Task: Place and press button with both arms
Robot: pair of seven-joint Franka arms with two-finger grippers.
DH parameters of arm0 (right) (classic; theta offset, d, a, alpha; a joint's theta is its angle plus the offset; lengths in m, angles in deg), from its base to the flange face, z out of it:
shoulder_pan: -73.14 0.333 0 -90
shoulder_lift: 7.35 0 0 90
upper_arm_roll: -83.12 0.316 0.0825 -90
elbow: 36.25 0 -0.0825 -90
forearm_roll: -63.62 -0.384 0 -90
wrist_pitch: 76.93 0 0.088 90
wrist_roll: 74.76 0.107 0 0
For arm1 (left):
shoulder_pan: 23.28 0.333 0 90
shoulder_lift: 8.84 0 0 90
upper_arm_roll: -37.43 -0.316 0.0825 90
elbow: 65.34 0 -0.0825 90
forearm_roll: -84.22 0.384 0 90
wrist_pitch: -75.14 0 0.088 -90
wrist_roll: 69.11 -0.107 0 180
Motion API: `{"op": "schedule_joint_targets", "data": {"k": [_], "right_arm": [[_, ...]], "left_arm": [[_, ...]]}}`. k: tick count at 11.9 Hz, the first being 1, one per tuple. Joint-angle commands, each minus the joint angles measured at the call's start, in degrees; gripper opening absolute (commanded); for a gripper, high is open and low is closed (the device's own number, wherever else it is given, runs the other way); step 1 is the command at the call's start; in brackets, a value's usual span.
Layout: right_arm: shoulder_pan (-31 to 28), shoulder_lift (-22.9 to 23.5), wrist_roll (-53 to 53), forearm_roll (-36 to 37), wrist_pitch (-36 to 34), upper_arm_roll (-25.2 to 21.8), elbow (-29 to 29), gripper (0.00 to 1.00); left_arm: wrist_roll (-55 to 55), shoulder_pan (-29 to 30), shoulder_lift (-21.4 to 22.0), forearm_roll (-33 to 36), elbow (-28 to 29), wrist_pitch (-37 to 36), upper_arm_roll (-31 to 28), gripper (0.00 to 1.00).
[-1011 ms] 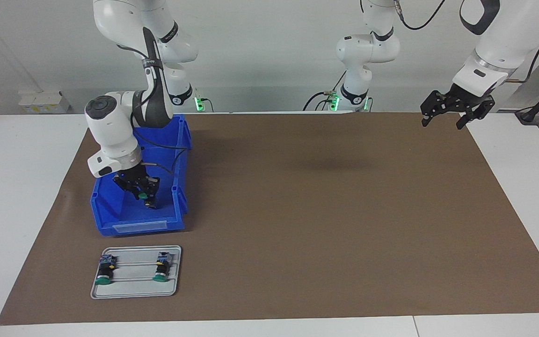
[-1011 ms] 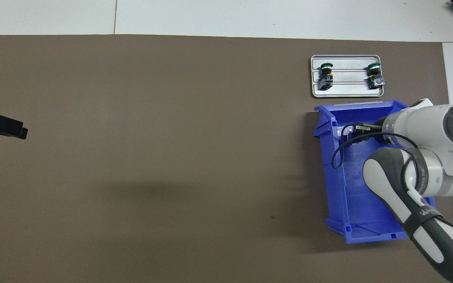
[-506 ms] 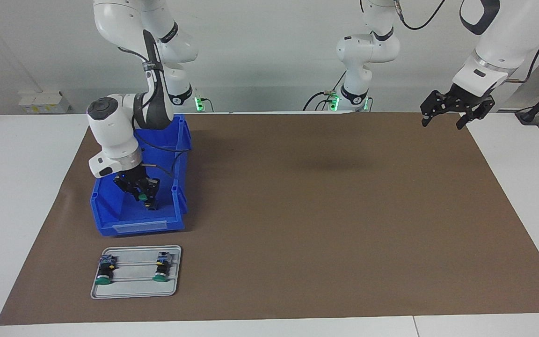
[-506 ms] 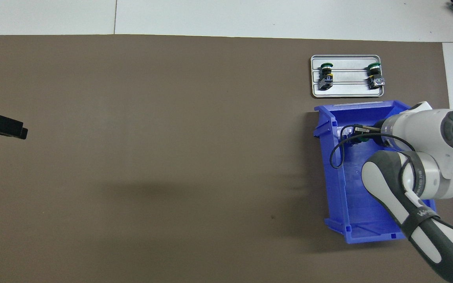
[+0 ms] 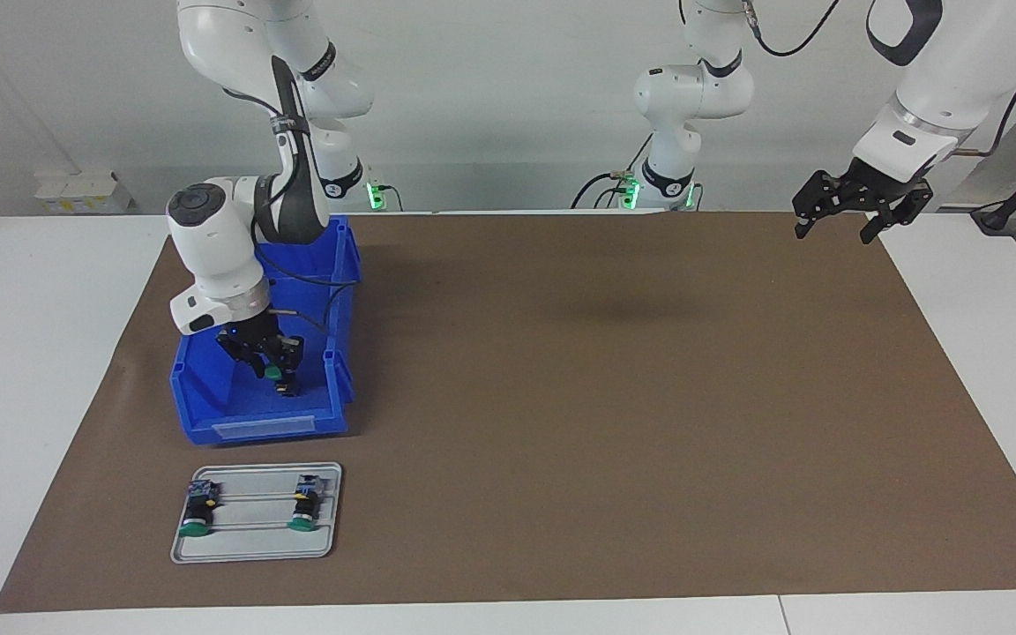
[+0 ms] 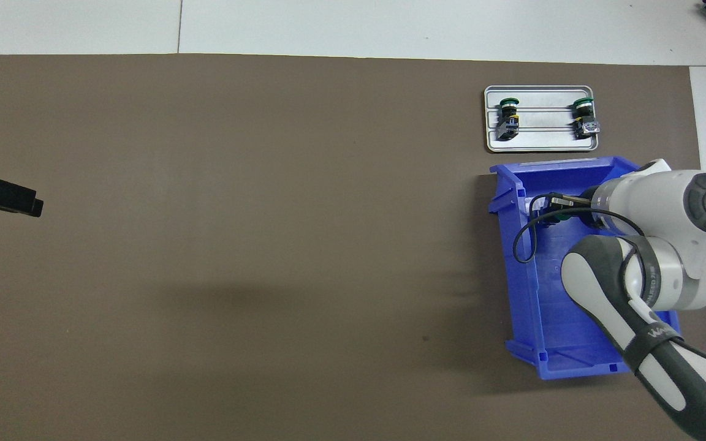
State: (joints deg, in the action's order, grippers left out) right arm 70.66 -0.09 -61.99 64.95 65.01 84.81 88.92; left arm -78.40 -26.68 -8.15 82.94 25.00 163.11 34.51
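My right gripper [image 5: 279, 377] is inside the blue bin [image 5: 261, 429], toward the right arm's end of the table. It is shut on a small green-capped button [image 5: 272, 370] and holds it just above the bin's floor. In the overhead view the right arm's wrist [image 6: 653, 208] covers most of the gripper, and only a bit of the button's green [image 6: 564, 215] shows. My left gripper [image 5: 832, 235] is open and empty, raised over the mat's corner at the left arm's end, where that arm waits. It also shows in the overhead view [image 6: 7, 201].
A grey metal tray [image 5: 252, 549] lies farther from the robots than the bin and bears two green-capped switches [image 5: 196, 519] [image 5: 303, 513]. The tray [image 6: 540, 145] and the bin [image 6: 549, 361] also show in the overhead view. A brown mat [image 5: 605, 397] covers the table.
My right gripper has barely moved inside the bin with the button in it. The left arm has not moved.
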Motion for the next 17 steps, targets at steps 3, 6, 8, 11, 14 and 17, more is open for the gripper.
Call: {"op": "schedule_joint_targets", "data": {"k": [3,6,8,11,14,17], "right_arm": [[-0.07,-0.49,0.77,-0.80,1.07,0.25,0.86,0.82],[-0.07,-0.49,0.86,-0.80,0.71,0.25,0.69,0.87],[-0.07,-0.58,0.77,-0.72,0.63,0.25,0.51,0.93],[-0.07,-0.84,0.86,-0.72,0.54,0.34,-0.01,0.97],[0.02,-1.72,0.77,-0.72,-1.91,0.34,-1.33,0.97],[0.02,-3.38,0.42,-0.80,-6.22,0.34,-3.35,0.97]], "left_arm": [[0.59,0.33,1.51,1.10,1.68,0.18,0.37,1.00],[0.59,0.33,1.51,1.10,1.68,0.27,0.37,1.00],[0.59,0.33,1.51,1.10,1.68,0.27,0.37,1.00],[0.59,0.33,1.51,1.10,1.68,0.27,0.37,1.00],[0.59,0.33,1.51,1.10,1.68,0.27,0.37,1.00],[0.59,0.33,1.51,1.10,1.68,0.18,0.29,1.00]]}}
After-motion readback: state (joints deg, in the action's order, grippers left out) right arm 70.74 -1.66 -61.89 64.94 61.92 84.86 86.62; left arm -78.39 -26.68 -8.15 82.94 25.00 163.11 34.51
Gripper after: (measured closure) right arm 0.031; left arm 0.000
